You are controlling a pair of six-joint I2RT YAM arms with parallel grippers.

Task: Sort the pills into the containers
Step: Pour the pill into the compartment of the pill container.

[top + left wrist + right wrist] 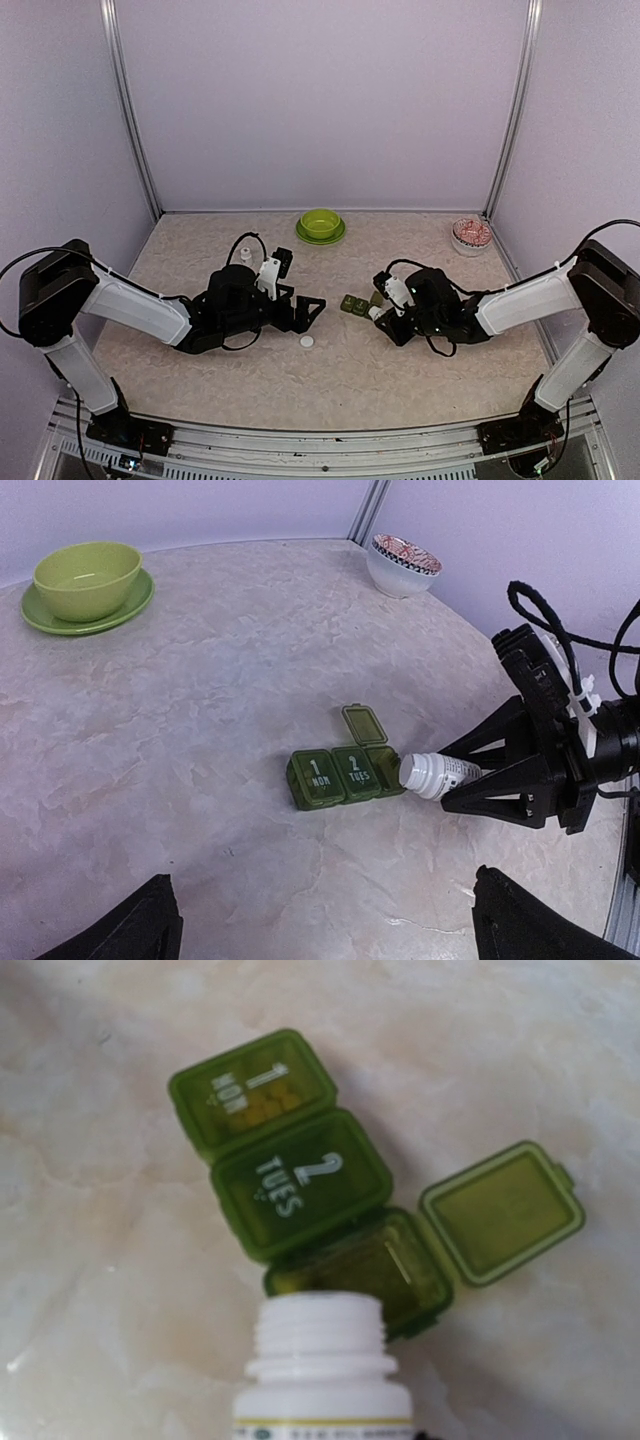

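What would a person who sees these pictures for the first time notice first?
Most striking is the right hand at mid-table, holding a white bottle tipped, its uncapped mouth at the open third compartment of the dark green pill box. The left hand is open near a white cap; a lime green bowl stands at the far edge.

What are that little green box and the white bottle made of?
The pill box looks like glossy, translucent green plastic: its open lid lets light through. The white bottle seems to be opaque plastic, with moulded threads at its neck.
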